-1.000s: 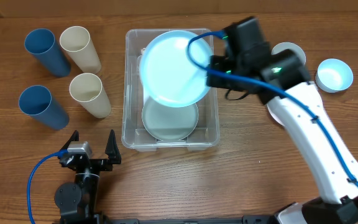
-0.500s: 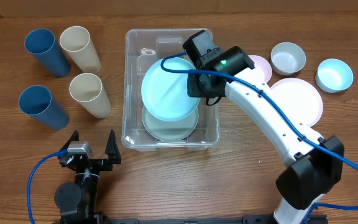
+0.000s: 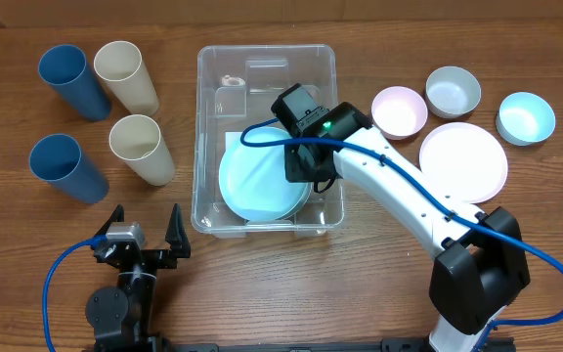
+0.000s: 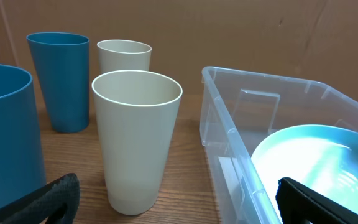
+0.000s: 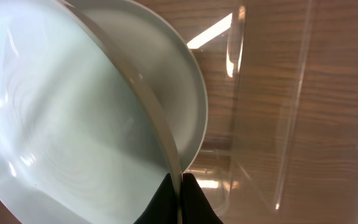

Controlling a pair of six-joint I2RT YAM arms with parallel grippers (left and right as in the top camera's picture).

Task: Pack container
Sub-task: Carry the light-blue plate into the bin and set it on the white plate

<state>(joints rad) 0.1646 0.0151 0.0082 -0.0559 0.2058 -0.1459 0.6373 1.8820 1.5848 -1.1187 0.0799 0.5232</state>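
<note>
The clear container (image 3: 209, 117) stands mid-table; it also shows in the left wrist view (image 4: 229, 118). My right gripper (image 3: 301, 181) is inside it, shut on the rim of a light blue plate (image 3: 257, 181), held low over a grey-green plate (image 3: 304, 200) that lies in the bin. In the right wrist view my fingers (image 5: 180, 196) pinch the light blue plate's edge (image 5: 73, 124), with the plate beneath (image 5: 179, 93) behind it. My left gripper (image 3: 145, 235) is open and empty near the front edge, its fingers (image 4: 179, 202) apart.
Two blue cups (image 3: 71, 80) (image 3: 64, 166) and two cream cups (image 3: 125, 75) (image 3: 140, 149) stand left of the bin. A pink bowl (image 3: 399, 110), a grey bowl (image 3: 454, 91), a light blue bowl (image 3: 526, 117) and a pink plate (image 3: 463, 161) lie to the right.
My right gripper has carried the light blue plate from above the bin's far half down and toward the near end, lowering it roughly flat over the grey-green plate. The left arm stayed still.
</note>
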